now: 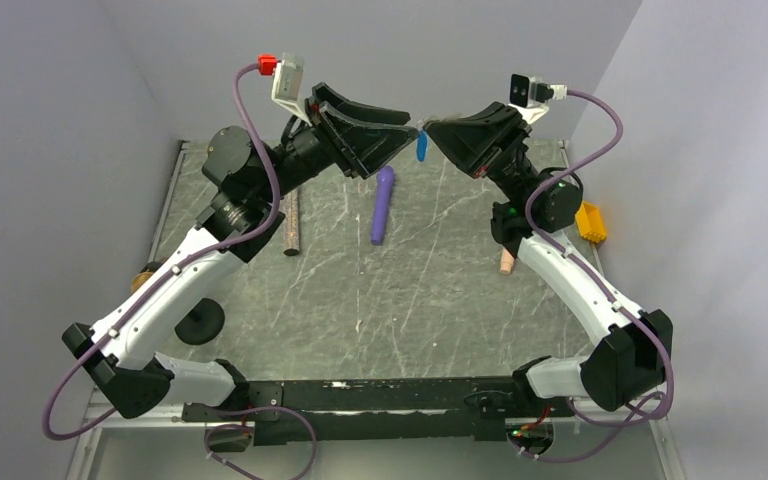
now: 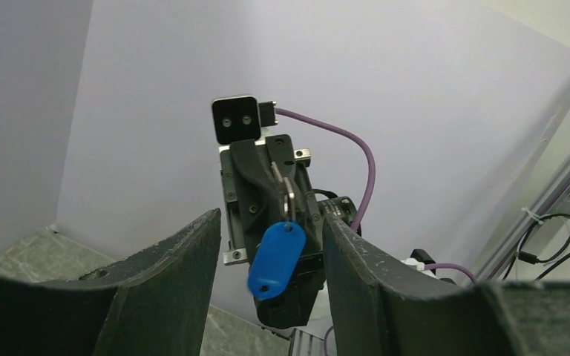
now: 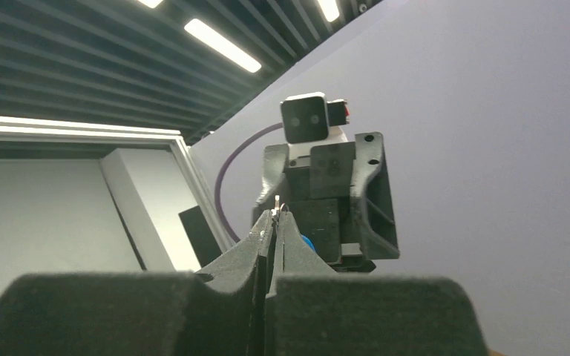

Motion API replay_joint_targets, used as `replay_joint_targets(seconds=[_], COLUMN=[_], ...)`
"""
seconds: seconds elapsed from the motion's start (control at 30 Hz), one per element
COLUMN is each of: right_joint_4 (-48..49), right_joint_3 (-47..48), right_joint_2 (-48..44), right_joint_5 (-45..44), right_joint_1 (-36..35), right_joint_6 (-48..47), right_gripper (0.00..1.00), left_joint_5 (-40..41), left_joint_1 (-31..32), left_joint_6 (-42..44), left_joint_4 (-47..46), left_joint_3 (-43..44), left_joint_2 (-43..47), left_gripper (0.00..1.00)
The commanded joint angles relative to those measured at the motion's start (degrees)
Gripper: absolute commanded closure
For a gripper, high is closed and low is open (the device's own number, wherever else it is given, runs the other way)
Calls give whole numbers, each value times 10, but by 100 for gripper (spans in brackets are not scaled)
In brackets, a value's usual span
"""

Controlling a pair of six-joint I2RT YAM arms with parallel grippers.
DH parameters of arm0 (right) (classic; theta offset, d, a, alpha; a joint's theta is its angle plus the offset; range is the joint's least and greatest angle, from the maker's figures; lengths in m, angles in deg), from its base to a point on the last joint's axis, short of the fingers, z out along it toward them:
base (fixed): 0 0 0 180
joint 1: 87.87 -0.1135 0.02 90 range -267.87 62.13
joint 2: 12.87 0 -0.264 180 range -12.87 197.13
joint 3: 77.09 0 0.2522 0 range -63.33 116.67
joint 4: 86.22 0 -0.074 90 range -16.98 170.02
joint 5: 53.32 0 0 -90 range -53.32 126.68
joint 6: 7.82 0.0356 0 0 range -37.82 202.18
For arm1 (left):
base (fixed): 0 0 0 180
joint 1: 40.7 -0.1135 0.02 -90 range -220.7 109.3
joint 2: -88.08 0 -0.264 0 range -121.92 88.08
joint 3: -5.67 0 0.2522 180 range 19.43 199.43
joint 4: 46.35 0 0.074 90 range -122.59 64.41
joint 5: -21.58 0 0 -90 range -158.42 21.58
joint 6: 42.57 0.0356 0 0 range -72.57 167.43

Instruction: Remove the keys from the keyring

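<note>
Our right gripper (image 3: 273, 222) clamps the keyring (image 2: 276, 259) by its metal top, the tag hanging lengthwise down between our left gripper's (image 2: 271, 220) wide-open jaws.

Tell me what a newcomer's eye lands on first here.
First, the small blue keyring dangling in mid-air above the table, pinched by its metal end in the shut right gripper. The left gripper faces it nose to nose, its fingers spread wide. Below them, a purple wand lies on the marbled top.
</note>
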State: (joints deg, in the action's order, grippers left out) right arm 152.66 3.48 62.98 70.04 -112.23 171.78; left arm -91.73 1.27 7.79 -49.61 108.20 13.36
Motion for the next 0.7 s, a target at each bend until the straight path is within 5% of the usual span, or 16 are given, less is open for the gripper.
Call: replay_joint_targets(seconds=[0.0,0.67], right_joint_4=[-17,-24], right_joint_3=[25,12], right_joint_2=[-18,-30], right_joint_5=[10,2], right_joint_1=[-3,-4], right_joint_6=[-33,-44], right_gripper=[100,100], left_joint_5=[-17,-15], left_joint_1=[14,28], left_joint_6=[0,19], left_joint_4=[-29,23], left_joint_3=[37,64], left_joint_2=[-7,-15], left_gripper=[43,68])
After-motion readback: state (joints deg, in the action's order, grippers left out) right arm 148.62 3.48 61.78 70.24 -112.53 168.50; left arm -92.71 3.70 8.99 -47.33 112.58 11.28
